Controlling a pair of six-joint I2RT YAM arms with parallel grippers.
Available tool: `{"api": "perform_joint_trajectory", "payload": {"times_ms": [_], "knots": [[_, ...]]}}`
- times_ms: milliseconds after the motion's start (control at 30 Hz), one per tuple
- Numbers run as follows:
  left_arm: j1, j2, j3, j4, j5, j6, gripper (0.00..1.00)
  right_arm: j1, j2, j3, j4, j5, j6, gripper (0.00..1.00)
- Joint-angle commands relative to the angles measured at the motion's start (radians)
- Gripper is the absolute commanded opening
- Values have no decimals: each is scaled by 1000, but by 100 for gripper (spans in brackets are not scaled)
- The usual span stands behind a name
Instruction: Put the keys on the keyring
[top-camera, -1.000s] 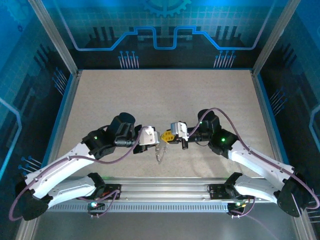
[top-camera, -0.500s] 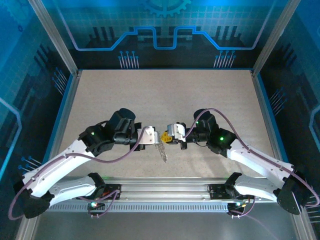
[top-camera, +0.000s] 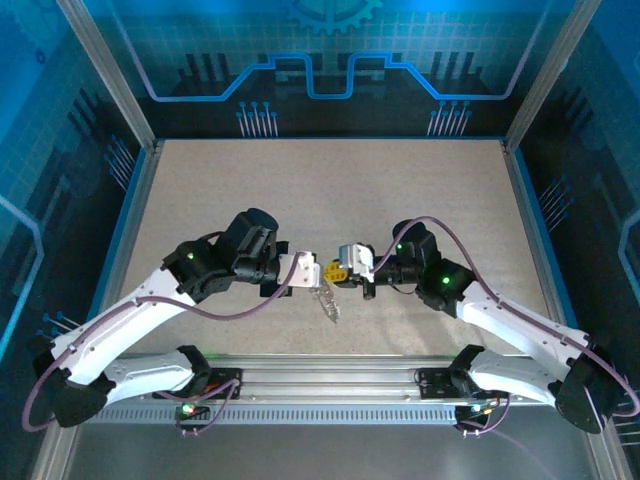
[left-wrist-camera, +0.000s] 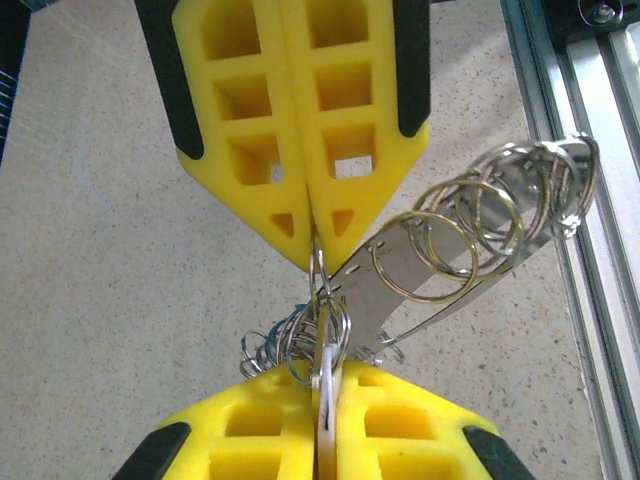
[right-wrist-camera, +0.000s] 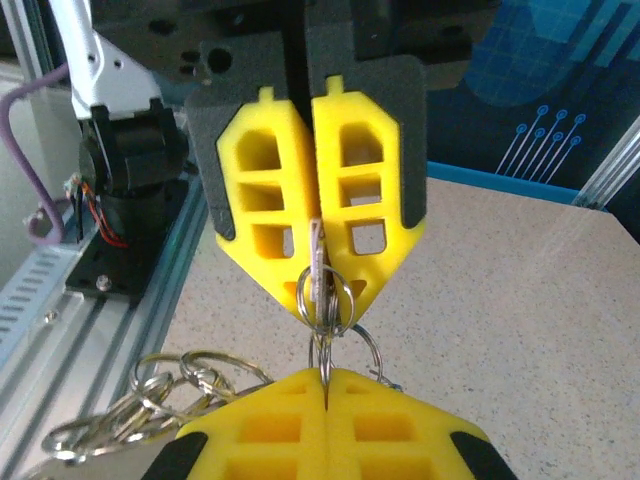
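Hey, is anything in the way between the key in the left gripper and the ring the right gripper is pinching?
Nothing visible. The left gripper holds the pale key right against the ring at the tips of the right gripper. The metal strip of spare rings hangs off to the side.

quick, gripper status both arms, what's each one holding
Left gripper: closed on a pale key.
Right gripper: closed on the thin wire of the keyring.

Top external: high, rear, looking down, far.
Left wrist: close, facing right gripper (left-wrist-camera: 312, 248).
Right wrist: close, facing left gripper (right-wrist-camera: 320, 300).
Shared: where both meet.
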Motion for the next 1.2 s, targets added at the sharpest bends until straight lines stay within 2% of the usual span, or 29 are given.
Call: {"api": "perform_joint_trajectory", "payload": {"times_ms": [0,400,733,900,1167], "knots": [[-8,-49,-49,88,18,11,0,-39,-39,-37,105,-43,98,0],[-11,-72,-185,275,42,-32,0,-59,-78,-83,261,-58,215,0],[-62,-72,-242,351,7,-5,0,-59,-61,-60,258,-32,280,0],[-86,-74,-267,405,-5,2,0,-56,-47,-61,286,16,370,0],[-113,-60,-276,452,-59,26,0,-20,-45,-63,262,59,427,0]]}}
